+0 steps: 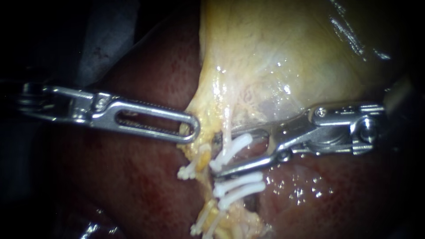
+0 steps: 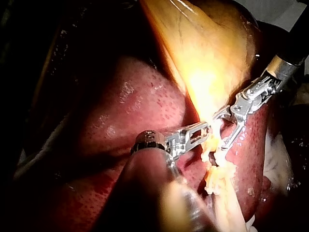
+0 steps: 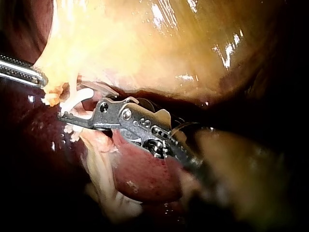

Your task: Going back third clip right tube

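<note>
— Where is the left instrument (image 1: pixel 191 131) sitting?

— It is coming in from the left across the liver (image 1: pixel 133 181). Its slotted jaws are lying together and pinching the lower yellow edge of the gallbladder (image 1: pixel 274 53), right where that edge is narrowing toward the clips.

— And the right instrument (image 1: pixel 220 155)?

— It is reaching in from the right, low under the gallbladder. Its two thin jaws are standing apart with a clear gap between them, and they are gripping nothing.

— So where is the clip lying?

— The top clip (image 1: pixel 232 148) is sitting closed across the right tube (image 1: pixel 227 126), slanting inside that gap. The upper jaw is passing just above it. The tip of the lower jaw is resting just beside the clip's lower end, though whether it is touching there is not showing.

— Is anything else sitting on that tube?

— The lower clips (image 1: pixel 241 180), two white ones, are lying close together just below the lower jaw and crossing the same strand. A further clip (image 1: pixel 189 170) is sitting off to the left on a separate yellowish strand, near the tip of the left instrument.

— What is lying behind all this?

— The dark red liver is filling the background on both sides, and it is glistening wetly under the shaft of the right instrument.
</note>
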